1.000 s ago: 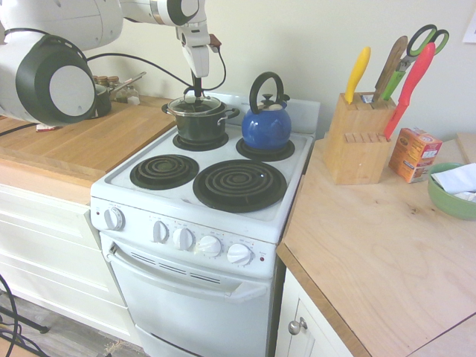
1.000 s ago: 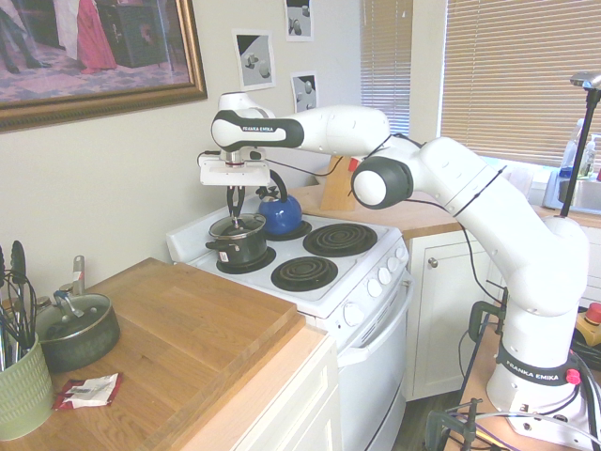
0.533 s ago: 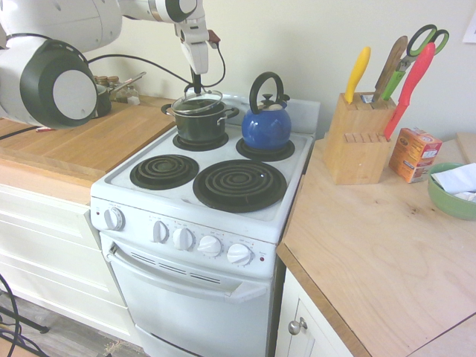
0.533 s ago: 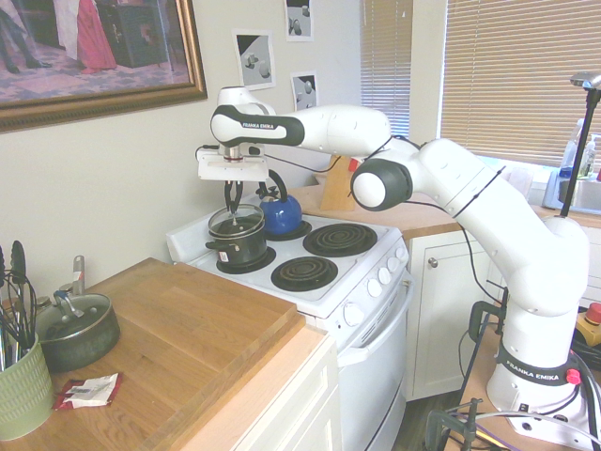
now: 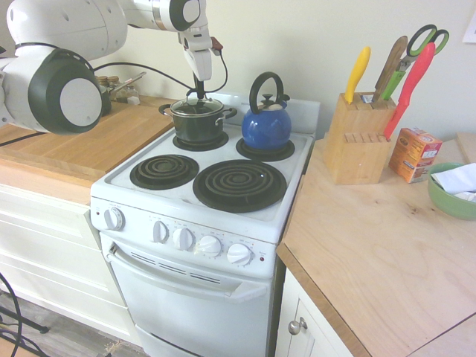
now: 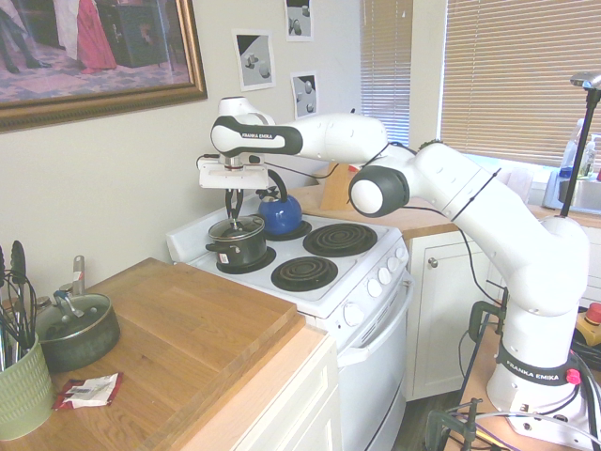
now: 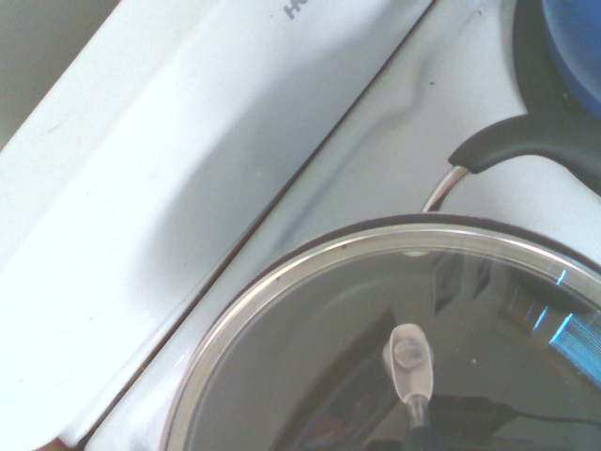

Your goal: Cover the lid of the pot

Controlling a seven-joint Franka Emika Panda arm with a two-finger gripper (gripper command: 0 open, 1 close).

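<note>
The dark pot stands on the stove's back left burner, also seen in the second exterior view as the pot. The glass lid with its silver rim lies level on the pot's top. My gripper reaches straight down from above and is shut on the lid's knob at the centre. From the other side, the gripper stands directly over the lid. In the wrist view the lid's rim curves across the lower half, with the pot's black handle beyond it.
A blue kettle sits close beside the pot on the neighbouring back burner. The white stove has two bare front burners. A knife block, orange box and green bowl stand on one counter. A smaller dark pot and green utensil cup stand on the other.
Half a second ago the lid hung tilted just above the pot. The gripper has since come down with it, and the lid now lies flat on the pot's rim.
</note>
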